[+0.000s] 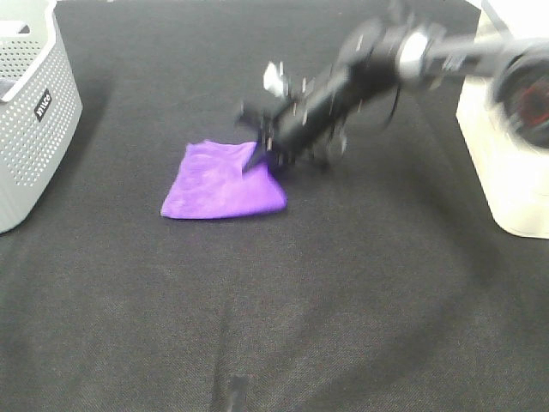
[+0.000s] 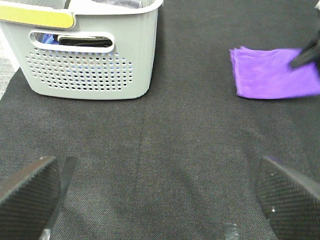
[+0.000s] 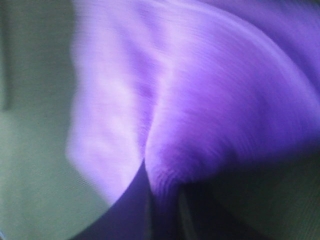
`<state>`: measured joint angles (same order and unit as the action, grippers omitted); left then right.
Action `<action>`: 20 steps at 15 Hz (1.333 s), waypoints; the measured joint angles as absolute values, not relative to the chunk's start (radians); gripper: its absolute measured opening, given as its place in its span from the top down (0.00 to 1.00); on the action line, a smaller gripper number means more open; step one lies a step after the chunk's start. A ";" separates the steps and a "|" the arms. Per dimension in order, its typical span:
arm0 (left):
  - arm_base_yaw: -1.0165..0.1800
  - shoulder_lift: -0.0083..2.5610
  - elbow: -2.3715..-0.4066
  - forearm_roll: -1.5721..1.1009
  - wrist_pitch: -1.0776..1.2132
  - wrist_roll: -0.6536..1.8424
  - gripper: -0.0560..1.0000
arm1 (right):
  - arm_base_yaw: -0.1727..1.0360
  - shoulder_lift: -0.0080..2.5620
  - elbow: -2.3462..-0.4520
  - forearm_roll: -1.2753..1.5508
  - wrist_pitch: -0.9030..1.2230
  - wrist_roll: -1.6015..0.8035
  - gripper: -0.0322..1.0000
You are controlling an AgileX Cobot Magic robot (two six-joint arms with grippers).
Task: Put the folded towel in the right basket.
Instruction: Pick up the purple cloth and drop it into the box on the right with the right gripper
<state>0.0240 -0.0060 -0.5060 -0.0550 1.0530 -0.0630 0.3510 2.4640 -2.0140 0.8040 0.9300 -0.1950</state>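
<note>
The folded purple towel (image 1: 219, 182) lies on the black table mat, left of centre. My right gripper (image 1: 262, 163) reaches across from the right and is down on the towel's right edge, blurred. In the right wrist view the towel (image 3: 200, 100) fills the frame and its cloth bunches into a crease between the dark fingers (image 3: 127, 215), so the gripper looks shut on it. The right basket (image 1: 506, 172) is white and stands at the right edge. My left gripper (image 2: 160, 200) is open and empty above the mat; its view shows the towel (image 2: 270, 72) far off.
A grey perforated basket (image 1: 26, 112) stands at the far left, holding dark and blue items in the left wrist view (image 2: 95, 55). The black mat (image 1: 343, 300) covers the whole table.
</note>
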 joint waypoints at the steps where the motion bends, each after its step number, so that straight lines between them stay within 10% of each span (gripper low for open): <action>1: 0.024 -0.006 -0.506 -0.055 1.053 -0.063 0.01 | 0.338 2.378 -2.014 0.787 0.948 -0.200 0.90; 8: 0.024 -0.006 -0.506 -0.055 1.052 -0.063 0.01 | 0.015 1.948 -2.197 0.511 1.153 -0.210 0.90; 16: 0.024 -0.006 -0.506 -0.055 1.052 -0.063 0.01 | -0.364 2.016 -2.256 0.335 1.202 -0.191 0.90; 20: 0.024 -0.006 -0.506 -0.055 1.052 -0.063 0.01 | -0.364 2.136 -2.256 0.303 1.218 -0.168 0.66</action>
<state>0.0240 -0.0060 -0.5060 -0.0550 1.0520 -0.0630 -0.3640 2.1360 -2.2560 0.3030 1.2180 -0.1680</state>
